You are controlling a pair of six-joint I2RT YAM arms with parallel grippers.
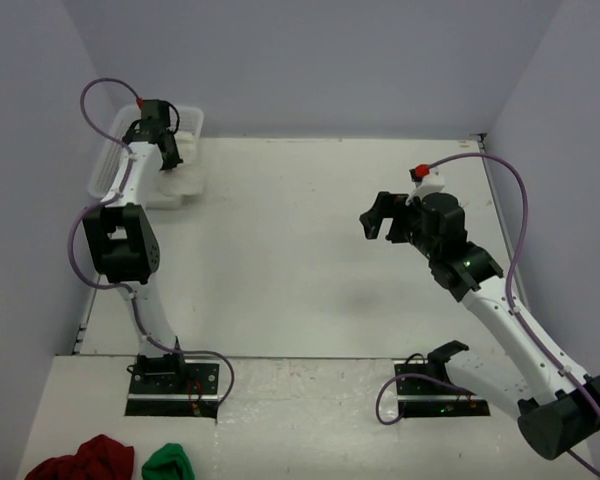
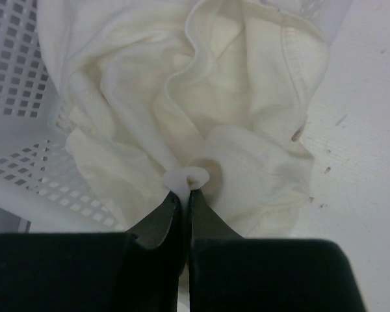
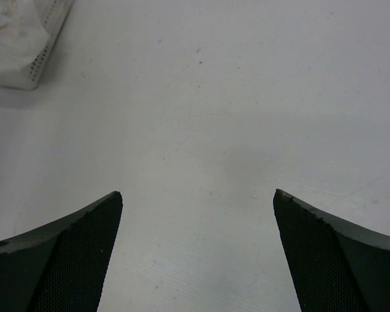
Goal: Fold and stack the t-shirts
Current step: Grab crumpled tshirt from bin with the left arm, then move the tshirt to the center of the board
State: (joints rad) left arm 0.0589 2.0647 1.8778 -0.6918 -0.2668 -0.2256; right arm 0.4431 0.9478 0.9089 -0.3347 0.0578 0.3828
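A crumpled off-white t-shirt (image 2: 234, 84) spills out of a white perforated basket (image 2: 19, 71) onto the table at the far left. My left gripper (image 2: 185, 190) is shut on a small fold of that t-shirt, which bulges out just beyond the fingertips. From above, the left gripper (image 1: 170, 158) reaches down at the basket (image 1: 115, 160), with the t-shirt (image 1: 180, 185) at its near end. My right gripper (image 1: 378, 222) hovers above the bare table right of centre; in its wrist view the right gripper (image 3: 198, 193) is open with nothing between its fingers.
A dark red cloth bundle (image 1: 80, 460) and a small green cloth bundle (image 1: 168, 464) lie on the near ledge in front of the left arm's base. The basket (image 3: 42, 45) shows at the right wrist view's top left corner. Purple-grey walls enclose the table.
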